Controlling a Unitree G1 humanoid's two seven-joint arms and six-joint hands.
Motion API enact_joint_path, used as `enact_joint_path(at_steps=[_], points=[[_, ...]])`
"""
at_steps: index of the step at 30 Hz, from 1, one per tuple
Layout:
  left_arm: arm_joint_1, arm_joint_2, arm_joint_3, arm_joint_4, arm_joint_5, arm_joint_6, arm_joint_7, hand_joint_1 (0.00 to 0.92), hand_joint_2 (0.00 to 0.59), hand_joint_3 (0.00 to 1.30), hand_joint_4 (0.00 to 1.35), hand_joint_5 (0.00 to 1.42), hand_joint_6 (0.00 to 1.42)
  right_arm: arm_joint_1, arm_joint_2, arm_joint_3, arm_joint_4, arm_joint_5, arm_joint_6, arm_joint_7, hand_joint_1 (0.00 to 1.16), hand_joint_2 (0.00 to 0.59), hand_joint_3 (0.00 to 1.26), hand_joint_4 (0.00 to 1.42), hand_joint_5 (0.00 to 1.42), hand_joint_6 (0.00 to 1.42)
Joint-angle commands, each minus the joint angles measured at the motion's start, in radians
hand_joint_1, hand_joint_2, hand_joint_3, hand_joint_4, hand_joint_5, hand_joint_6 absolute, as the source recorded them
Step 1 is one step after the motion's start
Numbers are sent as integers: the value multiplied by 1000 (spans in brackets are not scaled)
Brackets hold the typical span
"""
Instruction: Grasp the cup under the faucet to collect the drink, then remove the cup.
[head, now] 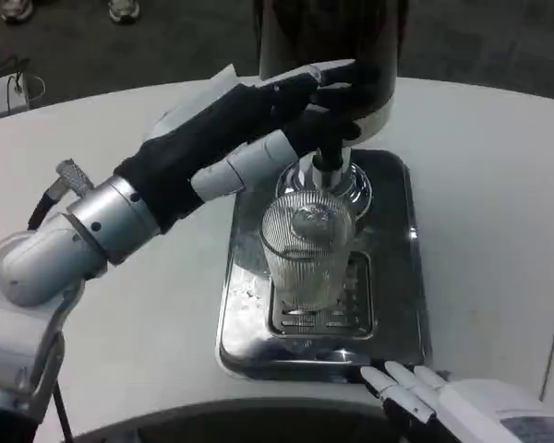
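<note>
Ribbed clear cup [307, 254] standing upright on the slotted grate at the middle of the steel drip tray [397, 314], directly beneath the faucet [328, 166] of the dark dispenser [328, 46]; held by neither hand. Contents not discernible through the ribbed glass; a pale reflection inside, nothing more certain. Tray set toward the near middle of the tabletop [499, 185], its near rim close to the near edge. Left hand [258, 115] raised over the far part of the tray, fingers [245, 166] curled forward around the faucet lever region at the dispenser's base; actual pressing of the lever not confirmable, contact hidden by the dark glove-like cover. Right hand [452, 401] hovering at the near right corner of the tray, its fingers slightly spread, holding nothing, well short of the cup. Step judged in hand: dispensing with the cup in place. Recommended: keep the cup centred under the spout and off the tray's rim; work the lever steadily, without pushing the dispenser sideways; bring the right hand to the cup's right wall at mid-height before release of the lever. Risk noted: ribbed glass likely slippery if wet, so a full wrap rather than a fingertip pinch; lift straight up only after flow stops, clearing the spout before moving toward the near edge.
</note>
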Motion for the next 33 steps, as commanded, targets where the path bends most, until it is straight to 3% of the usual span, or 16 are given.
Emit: enact_joint_path(at_steps=[1,15,20,22,25,28,33], points=[[1,17,-42,3,65,-45,-44,0,61,191,199,305,310,30,49,-17,-13,32,-15,-5,535,413,53,0,0,0],[-45,77,-127,39,272,-216,-40,0,33,173,167,267,276,59,59,-61,-13,126,14,-10,522,422,54,0,0,0],[-58,94,-150,50,337,-264,-21,0,25,169,156,255,275,62,55,-79,-13,181,87,-5,519,423,54,0,1,0],[-59,95,-155,55,342,-269,-18,0,25,169,153,252,275,64,62,-90,-13,234,150,-20,517,414,54,0,25,1],[-58,97,-156,61,343,-272,-11,0,24,165,152,250,275,74,71,-106,-13,334,242,-77,575,347,16,0,82,41],[-53,97,-149,62,333,-272,-7,0,24,162,151,248,275,75,63,-117,-11,419,301,-195,673,274,0,2,143,96],[-45,104,-147,56,338,-276,0,0,24,160,151,245,268,18,-5,-95,76,489,375,-331,715,244,0,0,18,66]])
